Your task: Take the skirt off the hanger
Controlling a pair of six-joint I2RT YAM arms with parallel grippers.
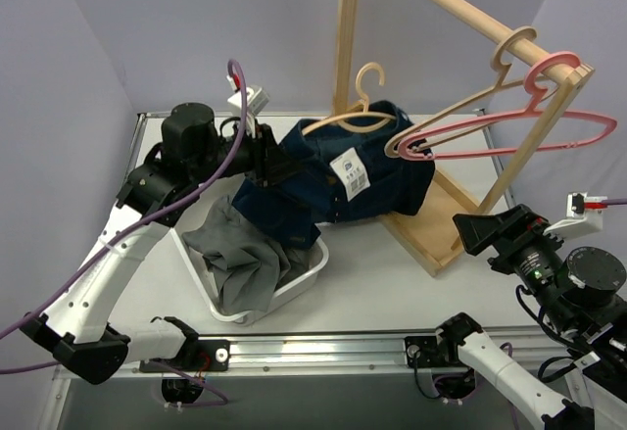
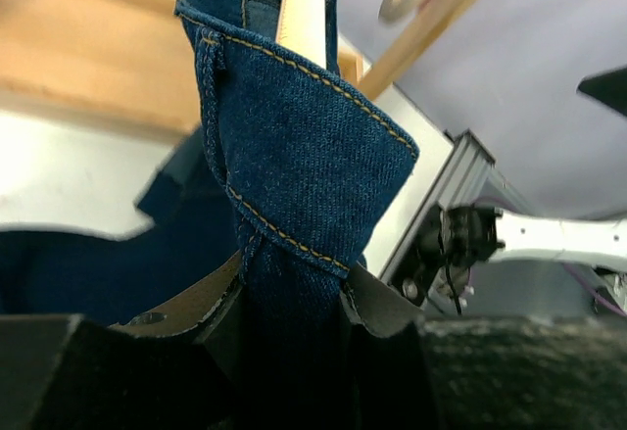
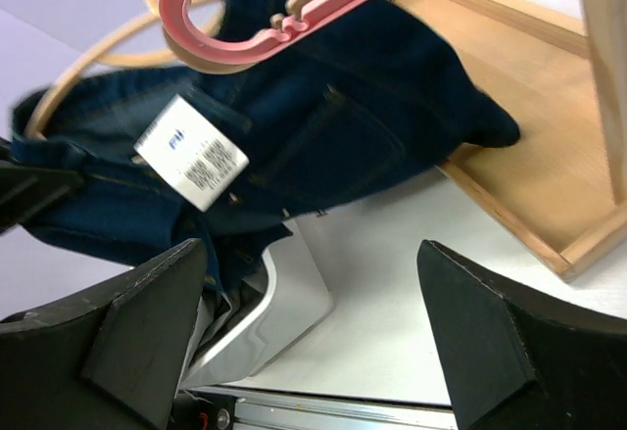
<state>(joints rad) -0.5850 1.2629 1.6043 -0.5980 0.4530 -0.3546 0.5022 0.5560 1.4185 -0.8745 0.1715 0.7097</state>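
The left gripper [image 1: 266, 161] is clenched on the skirt [image 1: 304, 170]. In the left wrist view a folded edge of denim is pinched between its two fingers and rises straight up out of them. From that grip the skirt spreads to the right, away from the gripper. It is held up over the table [image 1: 392, 293] between the basket [image 1: 306, 275] and the foot of the rack [image 1: 345, 38]. Its lower left part hangs at the basket's rim and its right end hangs above the rack's base board. It is still on its hanger [image 1: 363, 112], whose hook stands above the waistband, clear of the pole. The right gripper [image 1: 458, 236] is well apart on the right, jaws wide and holding nothing.

There is one skirt, one basket and one rack. There are three hangers: the one in the skirt and two on the pole.

The skirt is dark blue denim with a coarse weave and tan stitching along its seams, and it carries a white printed label [image 1: 350, 173]. Its hanger is pale wood, curved at the shoulders. Of the two on the pole, one is pale wood [image 1: 498, 56] and the other pink [image 3: 168, 9] — both thin, with open hooks. The rack is light wood with a round pole. The basket is white, with rounded corners, and holds a crumpled grey garment [image 1: 235, 249].
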